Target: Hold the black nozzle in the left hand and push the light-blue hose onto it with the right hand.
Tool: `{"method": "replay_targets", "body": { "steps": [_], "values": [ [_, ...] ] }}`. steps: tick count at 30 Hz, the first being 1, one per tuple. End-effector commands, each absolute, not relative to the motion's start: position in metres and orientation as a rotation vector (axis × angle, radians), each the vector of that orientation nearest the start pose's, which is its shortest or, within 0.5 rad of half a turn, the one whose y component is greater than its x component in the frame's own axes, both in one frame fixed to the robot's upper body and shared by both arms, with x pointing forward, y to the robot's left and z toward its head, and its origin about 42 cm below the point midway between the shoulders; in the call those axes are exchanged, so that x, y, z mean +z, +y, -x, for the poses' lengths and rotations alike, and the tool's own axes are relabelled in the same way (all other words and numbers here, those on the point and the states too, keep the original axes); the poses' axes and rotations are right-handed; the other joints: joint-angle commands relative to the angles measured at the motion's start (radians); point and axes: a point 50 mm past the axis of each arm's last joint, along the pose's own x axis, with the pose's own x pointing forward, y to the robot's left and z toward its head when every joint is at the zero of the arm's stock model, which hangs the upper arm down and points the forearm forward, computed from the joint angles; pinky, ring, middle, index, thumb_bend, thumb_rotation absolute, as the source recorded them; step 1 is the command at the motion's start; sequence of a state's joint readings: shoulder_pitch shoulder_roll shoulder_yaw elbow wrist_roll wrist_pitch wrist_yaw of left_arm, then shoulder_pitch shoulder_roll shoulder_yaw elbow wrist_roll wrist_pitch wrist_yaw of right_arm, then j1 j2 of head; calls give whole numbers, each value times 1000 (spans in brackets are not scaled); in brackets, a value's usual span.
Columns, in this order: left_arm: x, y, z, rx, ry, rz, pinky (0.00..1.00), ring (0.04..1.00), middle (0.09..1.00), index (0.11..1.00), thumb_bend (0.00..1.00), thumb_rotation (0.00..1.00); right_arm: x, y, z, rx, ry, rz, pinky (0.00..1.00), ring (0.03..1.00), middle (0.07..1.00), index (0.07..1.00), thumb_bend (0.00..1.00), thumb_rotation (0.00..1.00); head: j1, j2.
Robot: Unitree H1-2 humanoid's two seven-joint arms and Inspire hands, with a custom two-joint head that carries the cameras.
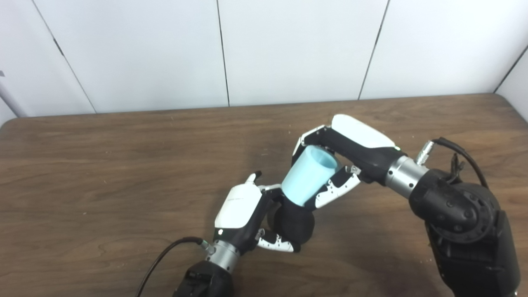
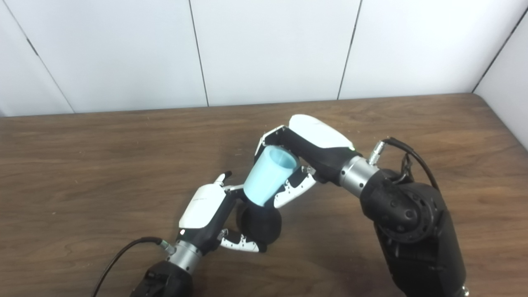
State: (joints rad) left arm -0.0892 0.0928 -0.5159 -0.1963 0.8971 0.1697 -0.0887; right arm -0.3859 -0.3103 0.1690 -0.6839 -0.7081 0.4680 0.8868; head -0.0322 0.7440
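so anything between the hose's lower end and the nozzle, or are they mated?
Nothing between them: in both eye views the light-blue hose, held by the right robot hand, meets the black nozzle in the left robot hand with no visible gap.

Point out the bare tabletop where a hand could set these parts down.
Bare wood runs left of the left hand to the table edge, and behind the right hand toward the wall. Crowded centre: light-blue hose meets black nozzle.

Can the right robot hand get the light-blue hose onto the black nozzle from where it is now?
Probably yes. The right robot hand grips the light-blue hose, whose lower end already meets the black nozzle held in the left robot hand; nothing lies between.
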Motion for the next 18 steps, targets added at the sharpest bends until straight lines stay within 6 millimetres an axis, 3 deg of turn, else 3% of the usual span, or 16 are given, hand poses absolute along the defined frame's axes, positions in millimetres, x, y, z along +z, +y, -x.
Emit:
{"method": "replay_targets", "body": {
  "steps": [1, 11, 18],
  "values": [
    [135, 99, -269, -457, -216, -1014, 1000, 649, 452, 510, 521, 0, 328, -185, -295, 572, -339, 1081, 297, 422, 506, 514, 496, 0, 0, 1],
    [133, 99, -269, -467, -207, -1012, 1000, 663, 454, 508, 521, 0, 337, -180, -300, 599, -376, 1166, 299, 424, 509, 516, 496, 0, -3, 2],
    [135, 98, -269, -475, -206, -1020, 1000, 681, 466, 502, 522, 0, 332, -180, -302, 610, -390, 1250, 303, 432, 514, 508, 497, 0, -1, 6]
  ]
}}
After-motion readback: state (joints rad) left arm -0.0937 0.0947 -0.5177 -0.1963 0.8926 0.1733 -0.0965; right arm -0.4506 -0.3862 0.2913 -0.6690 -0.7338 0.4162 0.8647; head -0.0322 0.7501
